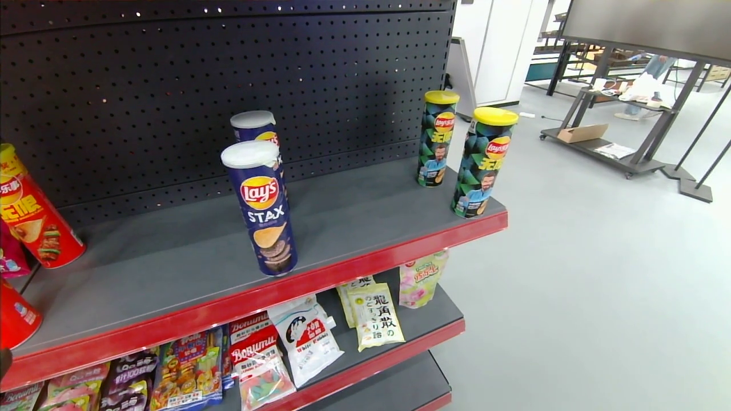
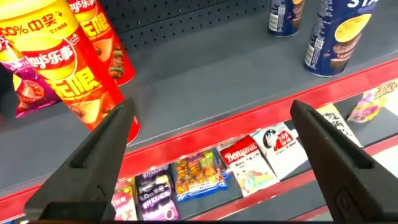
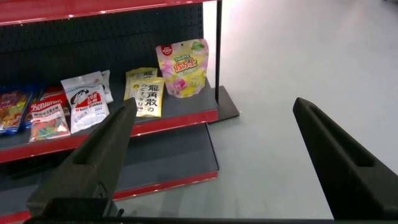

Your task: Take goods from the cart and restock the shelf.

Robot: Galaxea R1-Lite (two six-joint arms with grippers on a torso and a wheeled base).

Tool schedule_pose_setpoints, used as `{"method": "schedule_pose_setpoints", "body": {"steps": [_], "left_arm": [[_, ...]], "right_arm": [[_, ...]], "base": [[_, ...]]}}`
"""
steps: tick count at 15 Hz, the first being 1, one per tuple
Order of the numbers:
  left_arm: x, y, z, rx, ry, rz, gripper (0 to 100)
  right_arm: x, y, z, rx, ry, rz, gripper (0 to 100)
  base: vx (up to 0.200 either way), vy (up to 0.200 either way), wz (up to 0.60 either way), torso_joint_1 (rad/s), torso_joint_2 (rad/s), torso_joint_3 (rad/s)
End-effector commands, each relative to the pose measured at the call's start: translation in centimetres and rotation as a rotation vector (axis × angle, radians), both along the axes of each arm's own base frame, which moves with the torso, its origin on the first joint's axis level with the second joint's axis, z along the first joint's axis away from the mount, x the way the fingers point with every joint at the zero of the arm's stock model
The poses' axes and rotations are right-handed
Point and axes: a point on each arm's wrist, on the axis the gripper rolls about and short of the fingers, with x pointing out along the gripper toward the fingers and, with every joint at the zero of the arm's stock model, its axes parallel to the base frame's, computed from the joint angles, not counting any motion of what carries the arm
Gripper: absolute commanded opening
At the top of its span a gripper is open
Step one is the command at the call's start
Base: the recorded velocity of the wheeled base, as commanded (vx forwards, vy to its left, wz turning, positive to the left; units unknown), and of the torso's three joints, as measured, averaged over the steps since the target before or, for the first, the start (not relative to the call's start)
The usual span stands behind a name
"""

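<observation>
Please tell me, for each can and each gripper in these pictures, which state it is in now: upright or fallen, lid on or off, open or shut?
Front blue can: upright, white lid on.
Rear blue can: upright, white lid on.
Front green can: upright, yellow lid on.
Rear green can: upright, yellow lid on.
Red cans: upright.
Left gripper: open, empty.
Right gripper: open, empty.

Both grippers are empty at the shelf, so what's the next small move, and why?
Probably turn toward the cart to fetch an item: the left gripper and right gripper are open and hold nothing, while the shelf has bare room beside the blue cans.
</observation>
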Motion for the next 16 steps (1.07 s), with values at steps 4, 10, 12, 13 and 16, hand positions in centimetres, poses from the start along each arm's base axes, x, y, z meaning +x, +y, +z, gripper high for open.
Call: {"method": "schedule_pose_setpoints", "body": {"steps": [4,10,12,13,16], "left_arm": [[-0.1,0.0,0.1,0.006,-0.005,0.003,100],[-0.6,0.0,0.4,0.006,-0.039,0.008,100],[-1.2,0.1,0.1,0.006,-0.059,0.011,100],[-1.6,0.1,-0.2,-0.002,-0.074,0.01,100],[-3.0,0.0,-4.3,-0.01,-0.089,-0.049,100]], "right_arm": [[0.0,0.0,0.0,-0.001,0.001,-0.002,100],[0.0,0.0,0.0,0.004,0.0,-0.001,100],[0.0,0.0,0.0,0.002,0.002,-0.001,100],[0.0,0.0,0.0,0.001,0.006,0.005,100],[0.0,0.0,0.0,-0.002,0.001,0.016,100]], "base": [[0.0,0.0,0.45,0.001,0.0,0.004],[0.0,0.0,0.6,0.006,0.0,0.002],[0.0,0.0,0.0,0.0,0.0,0.0],[0.0,0.0,0.0,0.0,0.0,0.0],[0.0,0.0,0.0,0.0,0.0,0.0]]}}
